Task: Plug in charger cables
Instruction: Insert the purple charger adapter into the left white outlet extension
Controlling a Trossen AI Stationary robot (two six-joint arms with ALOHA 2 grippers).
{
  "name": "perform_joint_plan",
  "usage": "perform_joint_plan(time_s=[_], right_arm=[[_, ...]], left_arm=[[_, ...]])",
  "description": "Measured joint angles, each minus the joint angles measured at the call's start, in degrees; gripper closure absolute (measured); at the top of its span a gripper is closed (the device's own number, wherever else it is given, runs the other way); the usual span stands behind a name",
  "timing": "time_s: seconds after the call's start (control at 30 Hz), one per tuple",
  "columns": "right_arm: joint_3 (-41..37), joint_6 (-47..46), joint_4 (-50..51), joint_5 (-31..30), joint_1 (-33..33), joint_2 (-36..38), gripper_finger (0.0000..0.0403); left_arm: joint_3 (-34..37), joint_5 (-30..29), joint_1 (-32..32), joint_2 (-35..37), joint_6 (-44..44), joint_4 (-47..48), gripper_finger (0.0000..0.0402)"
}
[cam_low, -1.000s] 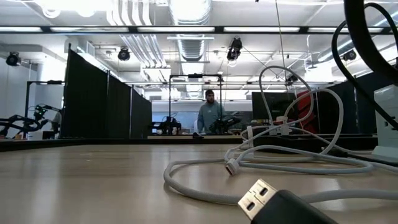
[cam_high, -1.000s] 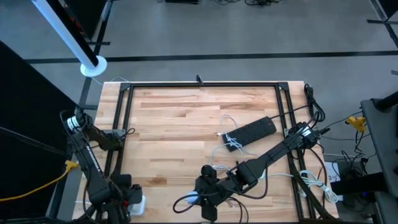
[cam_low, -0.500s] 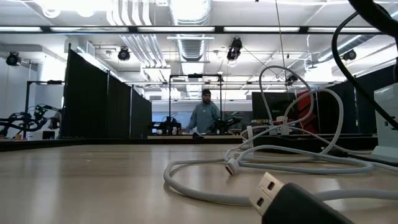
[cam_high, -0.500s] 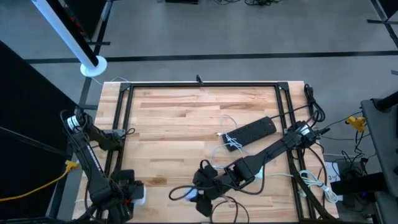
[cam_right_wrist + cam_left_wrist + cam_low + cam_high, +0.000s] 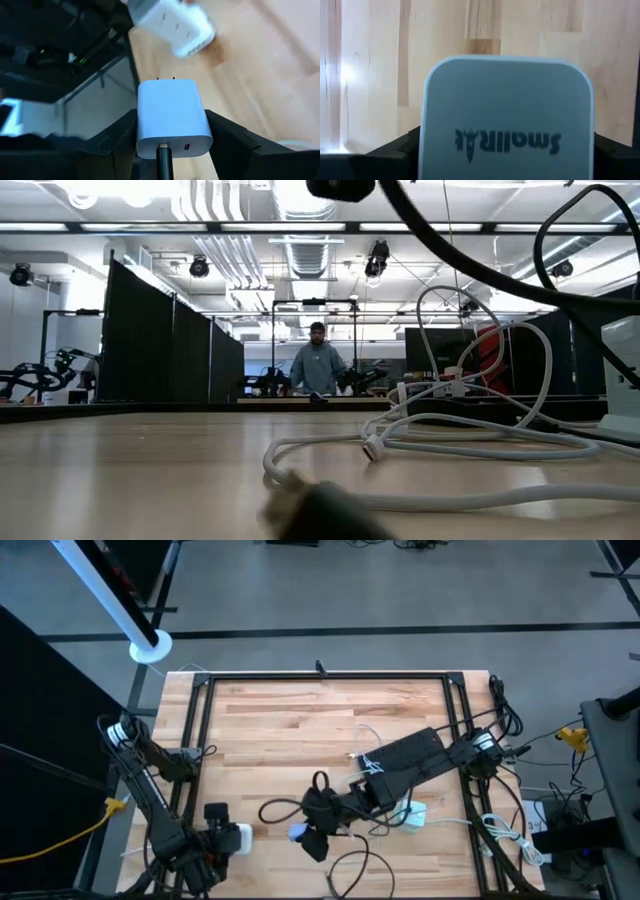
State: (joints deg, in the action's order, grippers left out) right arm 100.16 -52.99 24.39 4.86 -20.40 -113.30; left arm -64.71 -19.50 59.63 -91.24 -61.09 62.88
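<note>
Right pincer (image 5: pixel 172 150) pinches a white block (image 5: pixel 172 115) with black cable plugged in, prongs aimed toward left pincer (image 5: pixel 232 838), itself clamped on another block (image 5: pixel 507 117).

The right arm reaches in from the right edge, stretched low across the surface (image 5: pixel 270 730) toward its middle; the right gripper (image 5: pixel 312 838) has its jaws clamped on a block. The left gripper (image 5: pixel 232 837) sits at the near left corner, jaws also gripping a block.
</note>
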Motion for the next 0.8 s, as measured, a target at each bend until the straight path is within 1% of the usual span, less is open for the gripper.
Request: perform_joint_plan(time_s=[0.07,0.13,0.23,0.3,0.37,0.43,0.57,0.8], right_arm=[[-0.1,-1.9,-2.9,4.4,0.9,-2.1,0.0212],[-0.1,-3.5,-9.7,8.7,1.8,-5.4,0.0212],[-0.2,-6.4,-26.6,13.3,2.9,-11.1,0.0212],[-0.2,-9.7,-38.4,14.1,3.6,-15.1,0.0212],[-0.1,-13.4,-47.0,14.2,4.3,-18.8,0.0212],[-0.2,-16.2,-49.8,14.1,5.1,-21.8,0.0212],[-0.3,-18.5,-50.2,12.7,6.2,-24.9,0.0212],[-0.2,-19.6,-52.7,9.9,6.5,-25.4,0.0212]], left_arm=[[1.0,-0.3,0.5,0.0,0.4,-0.3,0.0104],[2.0,-0.6,1.0,0.1,0.6,-1.2,0.0102],[2.8,-1.5,1.7,0.1,0.6,-2.0,0.0102],[2.9,-1.6,2.0,0.1,0.6,-2.1,0.0102],[2.9,-1.8,2.1,0.0,0.6,-2.2,0.0102],[2.9,-1.8,2.1,0.0,0.6,-2.3,0.0102],[3.0,-1.9,2.3,0.0,0.6,-2.3,0.0102],[3.0,-2.2,2.4,0.0,0.6,-2.4,0.0102]])
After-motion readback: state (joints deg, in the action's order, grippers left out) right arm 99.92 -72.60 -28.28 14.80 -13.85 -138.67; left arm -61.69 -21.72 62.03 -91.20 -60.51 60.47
